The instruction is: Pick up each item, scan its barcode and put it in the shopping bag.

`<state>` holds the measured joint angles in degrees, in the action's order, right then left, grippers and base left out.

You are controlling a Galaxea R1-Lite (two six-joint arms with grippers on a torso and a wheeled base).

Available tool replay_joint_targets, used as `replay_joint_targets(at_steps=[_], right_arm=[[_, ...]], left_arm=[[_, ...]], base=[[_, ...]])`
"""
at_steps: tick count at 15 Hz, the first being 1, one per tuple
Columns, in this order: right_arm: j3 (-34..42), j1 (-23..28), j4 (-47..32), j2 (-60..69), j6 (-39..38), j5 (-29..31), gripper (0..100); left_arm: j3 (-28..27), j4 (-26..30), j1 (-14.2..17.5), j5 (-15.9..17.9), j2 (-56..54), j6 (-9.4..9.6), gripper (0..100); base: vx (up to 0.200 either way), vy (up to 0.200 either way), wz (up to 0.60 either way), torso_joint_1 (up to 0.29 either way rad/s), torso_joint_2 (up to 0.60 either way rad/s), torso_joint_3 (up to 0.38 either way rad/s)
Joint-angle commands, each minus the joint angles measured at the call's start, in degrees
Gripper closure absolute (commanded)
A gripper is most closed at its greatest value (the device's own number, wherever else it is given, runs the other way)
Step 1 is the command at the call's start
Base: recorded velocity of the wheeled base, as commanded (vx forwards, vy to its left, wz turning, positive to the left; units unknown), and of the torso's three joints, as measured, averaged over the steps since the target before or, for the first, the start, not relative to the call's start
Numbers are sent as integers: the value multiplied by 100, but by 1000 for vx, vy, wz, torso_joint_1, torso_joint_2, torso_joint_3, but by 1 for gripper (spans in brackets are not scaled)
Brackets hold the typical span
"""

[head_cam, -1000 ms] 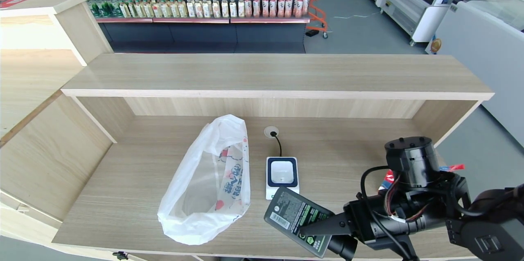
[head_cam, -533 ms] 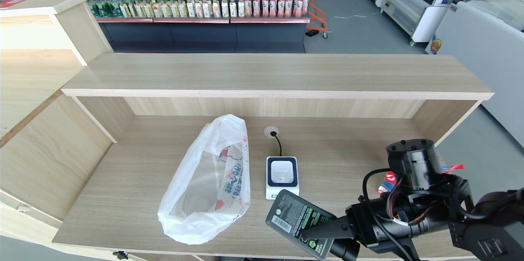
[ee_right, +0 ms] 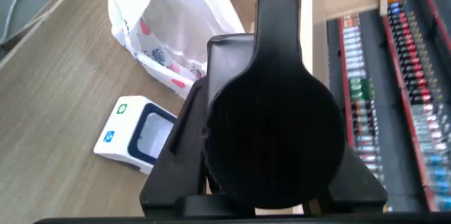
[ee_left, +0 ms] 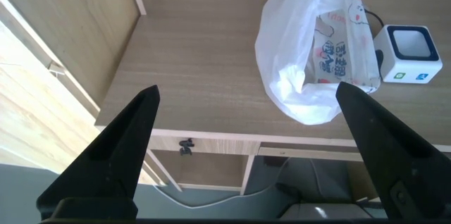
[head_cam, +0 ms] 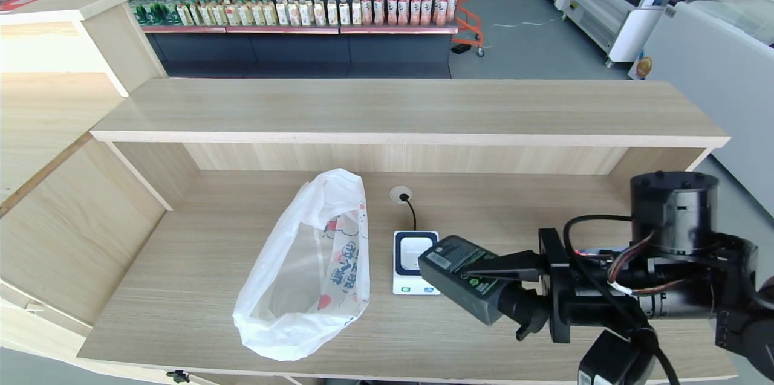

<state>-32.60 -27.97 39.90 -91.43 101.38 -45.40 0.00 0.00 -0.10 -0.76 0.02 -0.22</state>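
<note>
Turned and raised a little since a second ago, the dark green-labelled box point(head_cam: 455, 288) now hangs tilted over the barcode scanner's point(head_cam: 410, 252) right side, clamped between the right gripper's point(head_cam: 487, 281) fingers, one lying across its top face. The white shopping bag point(head_cam: 302, 276) lies open just left of the scanner on the wooden counter point(head_cam: 181, 288). The left gripper's point(ee_left: 246, 90) fingers stand wide apart.

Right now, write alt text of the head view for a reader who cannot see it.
The right pincer holds a dark packet over the right edge of a small white scanner on a wooden shop counter. An open white plastic bag lies to the scanner's left.
</note>
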Motion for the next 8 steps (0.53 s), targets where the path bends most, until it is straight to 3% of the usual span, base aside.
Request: replay_joint_targets(at_steps=[1,3,5,6,7,8], right_arm=[[298,590,-158,1567,-3045,778,100],[280,617,-123,1848,-5330,1965,100],[254,775,-96,1646,-8143,2949,100],[333,775,-96,1532,-9118,3257,100],[518,775,-96,1373,-10779,3476,100],[667,740,-132,1356,-11939,3494,100]], left_arm=[[0,0,1,-4,-2,-4,0],[0,0,1,-4,-2,-4,0],[0,0,1,-4,-2,-4,0],[0,0,1,-4,-2,-4,0],[0,0,1,-4,-2,-4,0],[0,0,1,-4,-2,-4,0]], base=[[0,0,0,0,0,0],[0,0,0,0,0,0],[0,0,0,0,0,0],[0,0,0,0,0,0],[0,0,0,0,0,0],[0,0,0,0,0,0]])
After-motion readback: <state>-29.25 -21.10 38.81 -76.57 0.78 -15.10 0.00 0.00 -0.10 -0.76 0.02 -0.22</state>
